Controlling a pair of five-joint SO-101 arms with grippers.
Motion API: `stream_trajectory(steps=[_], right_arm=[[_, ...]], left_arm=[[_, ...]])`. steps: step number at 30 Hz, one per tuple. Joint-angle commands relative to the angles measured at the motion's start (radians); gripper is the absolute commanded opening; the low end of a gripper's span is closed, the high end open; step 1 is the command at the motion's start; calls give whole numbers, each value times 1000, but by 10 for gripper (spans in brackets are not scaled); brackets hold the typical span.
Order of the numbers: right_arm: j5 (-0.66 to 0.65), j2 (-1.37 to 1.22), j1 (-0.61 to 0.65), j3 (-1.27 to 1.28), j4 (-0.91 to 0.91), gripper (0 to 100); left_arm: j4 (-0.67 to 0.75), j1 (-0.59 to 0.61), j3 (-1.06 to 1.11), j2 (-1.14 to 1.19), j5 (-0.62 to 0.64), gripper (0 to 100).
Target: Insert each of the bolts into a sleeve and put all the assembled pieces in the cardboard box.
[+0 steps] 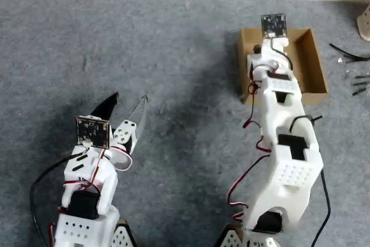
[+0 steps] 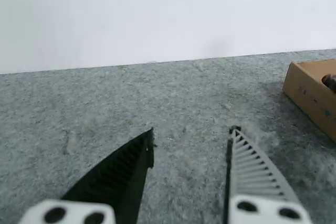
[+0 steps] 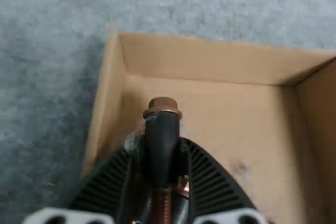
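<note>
The cardboard box stands at the far right of the grey table, and its side also shows in the left wrist view. My right gripper hangs over the box's floor, shut on a copper bolt seated in a black sleeve. In the high view the right arm reaches over the box and hides its near part. My left gripper sits low at the left, open, with nothing but bare grey mat between its black finger and white finger.
Several small dark parts and a wire lie on the mat to the right of the box. A pale object pokes in at the far right edge. A white wall backs the table.
</note>
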State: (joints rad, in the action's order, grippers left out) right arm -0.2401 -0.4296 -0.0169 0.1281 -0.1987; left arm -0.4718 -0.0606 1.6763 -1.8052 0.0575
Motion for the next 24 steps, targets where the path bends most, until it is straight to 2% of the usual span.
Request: stream_trajectory(steps=[1, 6, 12, 17, 24], right_arm=[[-15, 18, -25, -62, -4, 18], [-14, 19, -33, -62, -5, 144], [-5, 137, -50, -31, -13, 156], [75, 423, -41, 160, -16, 156], [92, 960, 64, 639, -10, 156]], left_arm=[[-2, -18, 19, -8, -8, 220], [0, -18, 19, -8, -8, 220], [0, -18, 19, -8, -8, 220], [0, -18, 19, -8, -8, 220], [-3, -18, 19, -8, -8, 220]])
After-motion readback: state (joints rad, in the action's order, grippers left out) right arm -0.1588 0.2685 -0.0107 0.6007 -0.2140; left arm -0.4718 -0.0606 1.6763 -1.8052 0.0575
